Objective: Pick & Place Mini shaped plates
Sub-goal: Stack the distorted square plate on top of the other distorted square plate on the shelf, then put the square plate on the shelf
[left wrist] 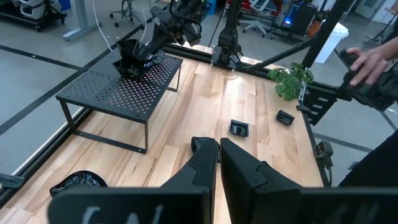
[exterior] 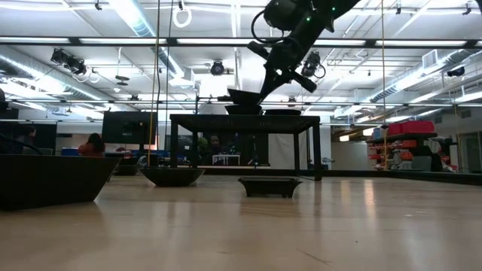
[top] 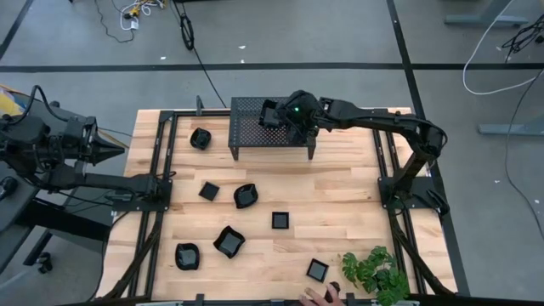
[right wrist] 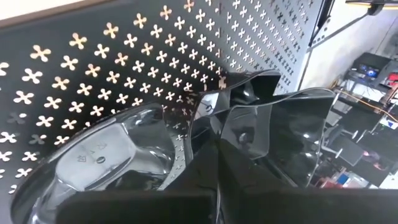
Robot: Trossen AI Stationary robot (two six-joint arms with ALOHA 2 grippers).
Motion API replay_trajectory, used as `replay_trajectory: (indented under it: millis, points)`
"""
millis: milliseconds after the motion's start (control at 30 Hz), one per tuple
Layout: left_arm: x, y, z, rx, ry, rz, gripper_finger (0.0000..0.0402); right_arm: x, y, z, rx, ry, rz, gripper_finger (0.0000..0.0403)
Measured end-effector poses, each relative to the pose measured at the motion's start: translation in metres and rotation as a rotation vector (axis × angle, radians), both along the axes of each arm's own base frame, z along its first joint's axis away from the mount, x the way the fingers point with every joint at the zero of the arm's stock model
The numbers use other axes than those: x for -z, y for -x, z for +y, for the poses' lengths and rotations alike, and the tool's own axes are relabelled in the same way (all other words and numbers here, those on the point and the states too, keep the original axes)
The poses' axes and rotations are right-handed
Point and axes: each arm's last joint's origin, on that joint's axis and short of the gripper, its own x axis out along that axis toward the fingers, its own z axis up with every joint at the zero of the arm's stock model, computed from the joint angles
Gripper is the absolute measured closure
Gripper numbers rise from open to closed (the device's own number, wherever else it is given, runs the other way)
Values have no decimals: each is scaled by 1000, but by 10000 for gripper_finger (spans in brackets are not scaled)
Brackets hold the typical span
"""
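Black glossy plate (top: 270, 116) sits pinched in the right gripper (top: 280, 116) over the perforated stand (top: 255, 136), upper centre; left gripper (left wrist: 219, 163) waits closed, empty, far left.

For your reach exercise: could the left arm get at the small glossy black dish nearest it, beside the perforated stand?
Probably yes: the left gripper is shut and empty, with bare wooden table between it and that glossy black dish.
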Motion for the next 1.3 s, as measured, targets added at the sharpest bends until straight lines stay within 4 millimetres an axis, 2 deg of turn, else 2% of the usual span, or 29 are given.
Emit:
replay_trajectory:
  millis: [433,967,1300]
  points:
    - [0,0,0,0,0,0,376,0,0,0,3,-1,-4,394]
    - [0,0,0,0,0,0,376,0,0,0,6,-3,-8,327]
    - [0,0,0,0,0,0,376,-4,-2,-1,6,10,-40,301]
